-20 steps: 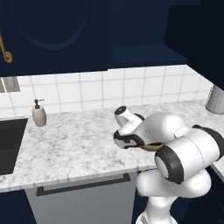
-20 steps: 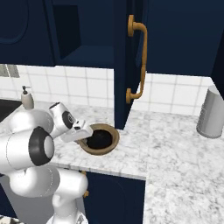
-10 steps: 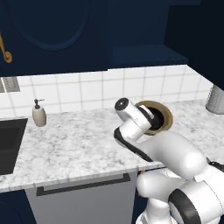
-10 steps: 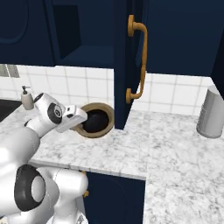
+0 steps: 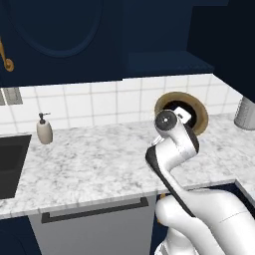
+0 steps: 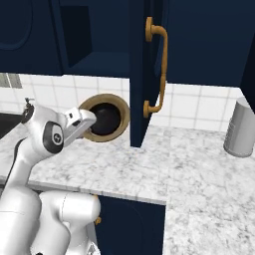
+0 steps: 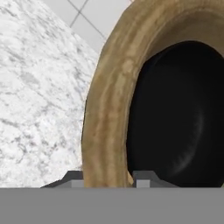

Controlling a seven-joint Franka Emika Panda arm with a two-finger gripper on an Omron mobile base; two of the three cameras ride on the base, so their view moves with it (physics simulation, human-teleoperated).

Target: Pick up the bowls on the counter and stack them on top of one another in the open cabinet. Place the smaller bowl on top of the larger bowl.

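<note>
My gripper (image 5: 185,116) (image 6: 85,121) is shut on the thick rim of the larger bowl (image 5: 195,103) (image 6: 102,98), the tan wooden one. The bowl hangs above the counter (image 5: 94,159) (image 6: 149,164), tipped on edge with its opening turned back toward the base cameras. It sits in front of the tiles, below the open cabinet (image 5: 169,64) (image 6: 99,64). The hand view shows the wooden rim (image 7: 109,113) between my fingertips (image 7: 72,179). A glossy black hollow (image 7: 179,109) fills the bowl. I cannot tell whether that is the smaller bowl nested inside.
The open navy cabinet door (image 6: 144,74) with a brass handle (image 6: 158,69) hangs just right of the bowl. A soap dispenser (image 5: 45,129) and a sink (image 5: 10,159) are at the left. A metal canister (image 6: 241,127) stands at the right. A grey drawer front (image 5: 94,219) lies below.
The arm has lifted the wooden bowl off the counter, carried it up toward the tiles and tipped it from flat onto its edge.
</note>
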